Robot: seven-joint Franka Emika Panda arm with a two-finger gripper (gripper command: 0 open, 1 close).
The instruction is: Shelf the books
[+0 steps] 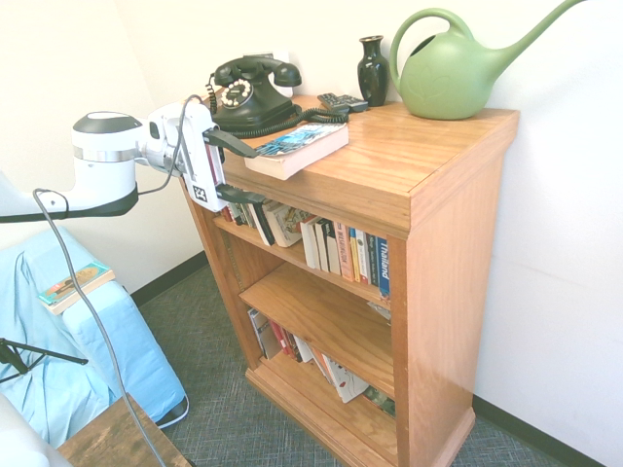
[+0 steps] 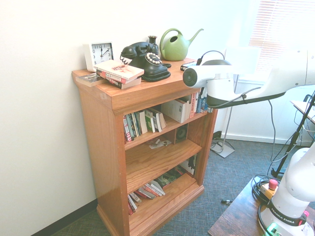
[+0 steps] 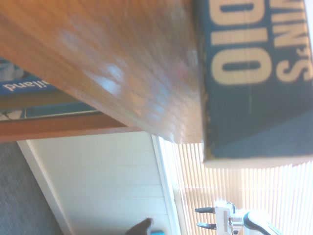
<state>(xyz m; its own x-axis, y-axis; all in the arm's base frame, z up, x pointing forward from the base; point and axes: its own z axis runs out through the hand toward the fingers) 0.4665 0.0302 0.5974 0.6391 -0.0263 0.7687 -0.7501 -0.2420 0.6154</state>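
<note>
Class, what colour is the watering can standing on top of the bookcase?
The watering can is green, spout and handle included. It shows best in the first exterior view.

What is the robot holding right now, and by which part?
Nothing. The gripper is open, its fingers spread above and below the near corner of the blue-covered book on the bookcase top, not clamped.

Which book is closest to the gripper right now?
The blue-covered paperback lying flat on the bookcase top, overhanging its front edge beside the black telephone. The open gripper is level with it; most other books stand on shelves below.
</note>
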